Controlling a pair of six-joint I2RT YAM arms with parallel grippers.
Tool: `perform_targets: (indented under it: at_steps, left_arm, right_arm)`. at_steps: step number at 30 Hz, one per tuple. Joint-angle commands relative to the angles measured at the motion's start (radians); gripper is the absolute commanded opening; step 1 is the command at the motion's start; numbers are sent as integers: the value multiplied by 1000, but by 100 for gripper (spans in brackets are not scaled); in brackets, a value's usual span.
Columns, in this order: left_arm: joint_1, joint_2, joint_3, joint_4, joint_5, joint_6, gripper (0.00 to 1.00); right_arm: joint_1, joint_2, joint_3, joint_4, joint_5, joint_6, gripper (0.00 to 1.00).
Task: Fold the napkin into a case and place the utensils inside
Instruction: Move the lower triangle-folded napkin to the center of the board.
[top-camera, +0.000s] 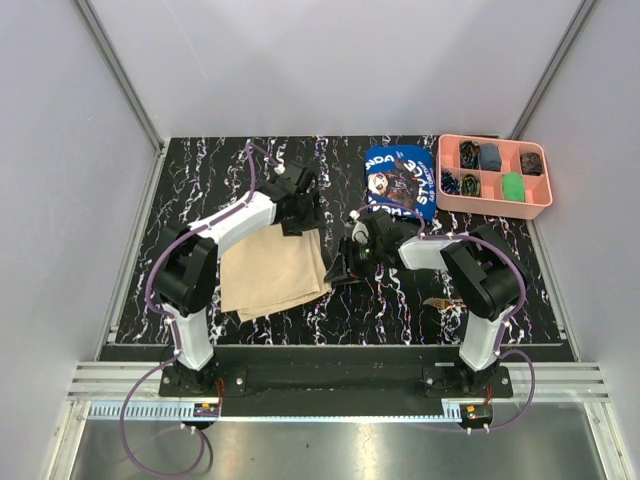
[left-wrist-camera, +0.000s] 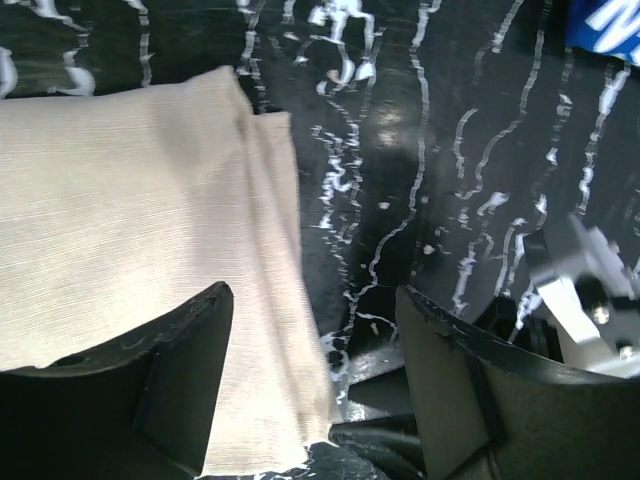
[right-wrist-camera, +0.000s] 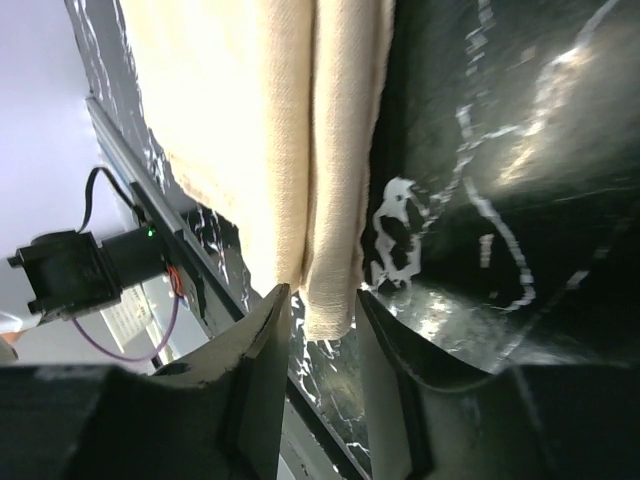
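The plain beige napkin (top-camera: 270, 270) lies folded in flat layers, as a broad rectangle, on the black marbled table. My left gripper (top-camera: 301, 214) is at its far right corner. In the left wrist view the gripper (left-wrist-camera: 315, 305) stands open across the napkin's (left-wrist-camera: 120, 200) right edge, one finger (left-wrist-camera: 185, 345) over the cloth and the other over bare table. My right gripper (top-camera: 341, 268) is at the near right corner. There its jaws (right-wrist-camera: 322, 315) stand narrowly apart around the folded tip of the napkin (right-wrist-camera: 330, 290), with thin gaps on both sides. The utensils are partly hidden beside my right arm.
A blue printed cloth (top-camera: 400, 180) lies behind the right gripper. A pink compartment tray (top-camera: 492, 206) with small items stands at the far right. The table's near edge rail (right-wrist-camera: 130, 175) runs close by the napkin.
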Motion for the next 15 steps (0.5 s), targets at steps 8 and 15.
perform_targets:
  at_steps: [8, 15]
  left_arm:
    - [-28, -289, -267, 1, -50, 0, 65]
    - [-195, -421, -415, -28, -155, -8, 68]
  right_arm:
    - [122, 1, -94, 234, -102, 172, 7]
    - [-2, -74, -154, 242, -113, 222, 44]
